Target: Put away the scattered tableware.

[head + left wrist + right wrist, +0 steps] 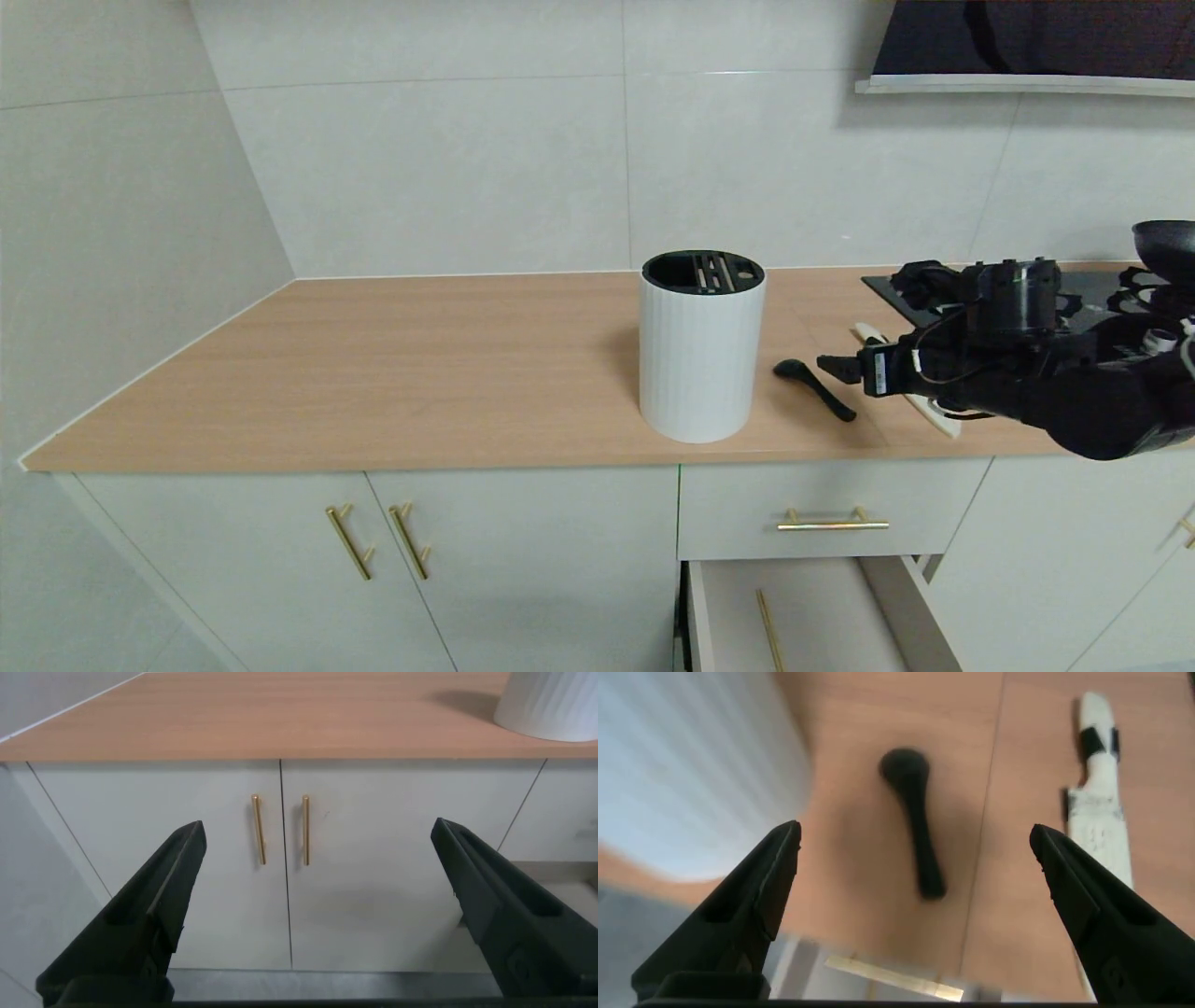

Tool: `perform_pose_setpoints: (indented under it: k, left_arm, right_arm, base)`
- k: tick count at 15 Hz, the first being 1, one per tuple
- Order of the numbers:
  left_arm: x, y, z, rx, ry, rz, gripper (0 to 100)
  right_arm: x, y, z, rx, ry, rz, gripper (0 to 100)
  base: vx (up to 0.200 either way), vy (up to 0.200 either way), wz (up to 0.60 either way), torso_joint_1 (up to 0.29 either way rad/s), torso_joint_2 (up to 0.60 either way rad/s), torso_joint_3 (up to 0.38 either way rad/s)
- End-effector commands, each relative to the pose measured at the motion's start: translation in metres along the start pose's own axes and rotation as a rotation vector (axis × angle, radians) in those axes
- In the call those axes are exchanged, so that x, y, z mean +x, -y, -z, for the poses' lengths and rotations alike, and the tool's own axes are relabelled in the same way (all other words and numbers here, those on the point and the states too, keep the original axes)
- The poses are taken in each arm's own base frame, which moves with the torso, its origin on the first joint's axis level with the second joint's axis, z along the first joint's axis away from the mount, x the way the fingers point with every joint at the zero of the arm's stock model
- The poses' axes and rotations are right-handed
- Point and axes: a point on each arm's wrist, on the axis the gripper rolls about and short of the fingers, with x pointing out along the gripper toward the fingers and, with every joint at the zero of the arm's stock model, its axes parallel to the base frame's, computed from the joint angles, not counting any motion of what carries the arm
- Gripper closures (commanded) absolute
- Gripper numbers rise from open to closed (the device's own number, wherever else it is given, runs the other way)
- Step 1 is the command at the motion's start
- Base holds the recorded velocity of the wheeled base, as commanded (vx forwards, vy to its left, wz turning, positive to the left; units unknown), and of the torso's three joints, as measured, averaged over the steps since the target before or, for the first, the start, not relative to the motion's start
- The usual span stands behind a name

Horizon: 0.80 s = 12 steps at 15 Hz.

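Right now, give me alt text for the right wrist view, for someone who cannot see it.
The open right gripper hovers over a black spoon lying on the wooden counter. A white utensil with a black band lies apart on one side of the spoon, and the white ribbed holder stands on the other.

The right arm (1074, 392) extends in from the right end of the counter (373, 373), held level just above its front edge. The right gripper (834, 366) points left, fingers spread wide. The left gripper (318, 831) sits below the counter's front edge, fingers equally wide apart.
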Motion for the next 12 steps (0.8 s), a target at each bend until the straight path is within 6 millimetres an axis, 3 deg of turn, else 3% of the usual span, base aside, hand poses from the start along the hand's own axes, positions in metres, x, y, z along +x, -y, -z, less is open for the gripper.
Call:
perform_pose_setpoints:
  k: [1,5,12]
  left_arm:
    - [0.000,0.000,0.000,0.000,0.000,0.001,0]
    - [0.000,0.000,0.000,0.000,0.000,-0.001,0]
    - [0.000,0.000,0.000,0.000,0.000,-0.001,0]
  right_arm:
    - [0.040,0.002,0.041,-0.005,-0.061,-0.001,0]
    - [0.062,0.001,0.063,-0.060,-0.095,0.002,0]
    - [0.062,0.002,0.060,-0.059,-0.053,0.007,0]
  base:
    - [0.000,0.000,0.00,0.000,0.00,0.000]
    - [0.000,0.000,0.00,0.000,0.00,0.000]
    - [0.000,0.000,0.00,0.000,0.00,0.000]
